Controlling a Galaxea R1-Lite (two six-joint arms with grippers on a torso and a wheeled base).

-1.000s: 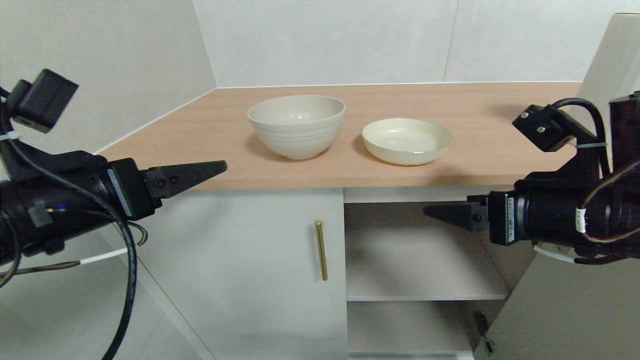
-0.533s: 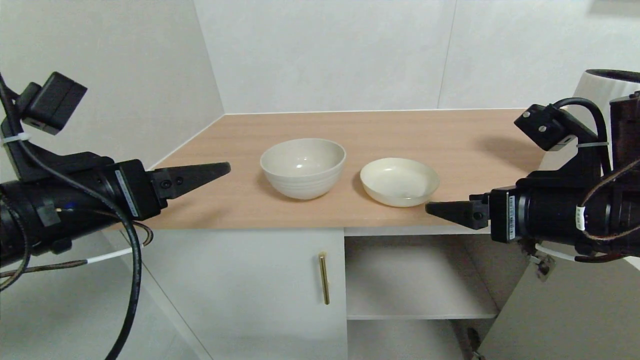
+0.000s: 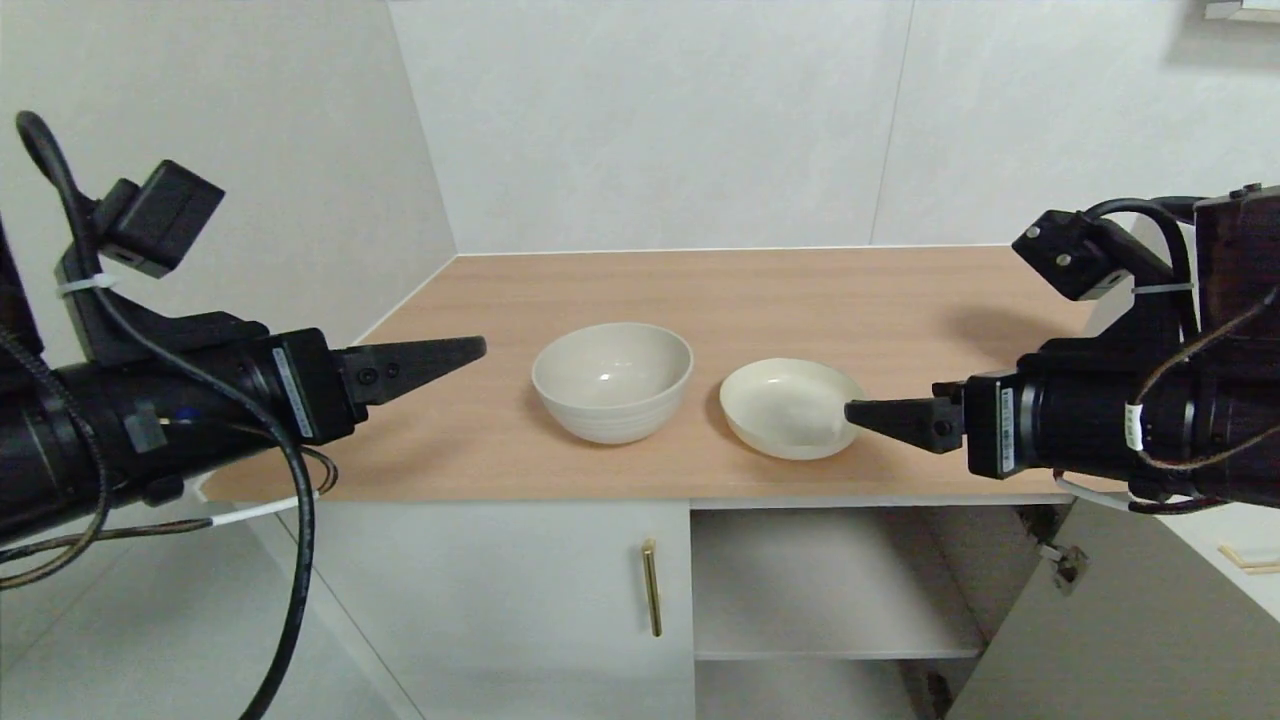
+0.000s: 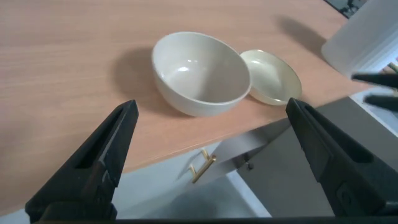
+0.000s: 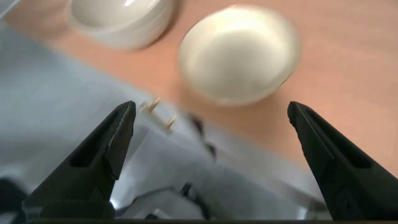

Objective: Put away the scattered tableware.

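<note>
a deep pale bowl (image 3: 612, 380) stood upright on the wooden desk (image 3: 760, 285), near its front edge. just to the right of the bowl sat a shallow cream dish (image 3: 785, 405), also upright. the head view showed a thin strip of bare desk between the two. from the left wrist the dish's rim ran behind the bowl's side, so the gap could not be seen there.

the left gripper (image 3: 468, 350) hung to the left of the bowl, apart from it, level and pointing toward it above the desk. its jaws were spread wide and held nothing. in the left wrist view the bowl sat ahead of the gap between them, untouched.

the right gripper (image 3: 862, 410) was on the bowl's right, beyond the dish, with its tip at the dish's right rim in the head view. whether it touched that rim could not be told. its jaws were likewise spread wide and gripped nothing, and the right wrist view had the dish lying ahead of the gap.

below the bowl, under the desk's front edge, was a white cupboard (image 3: 560, 540). the shut door (image 3: 500, 640) straight below the bowl carried a slim brass handle (image 3: 651, 588), upright near its right edge. below and to the right of the bowl a compartment stood open, showing a pale shelf (image 3: 835, 620). the open door (image 3: 1080, 640) was swung out farther right. behind the bowl a plain pale wall (image 3: 650, 120) rose from the back of the desk.
</note>
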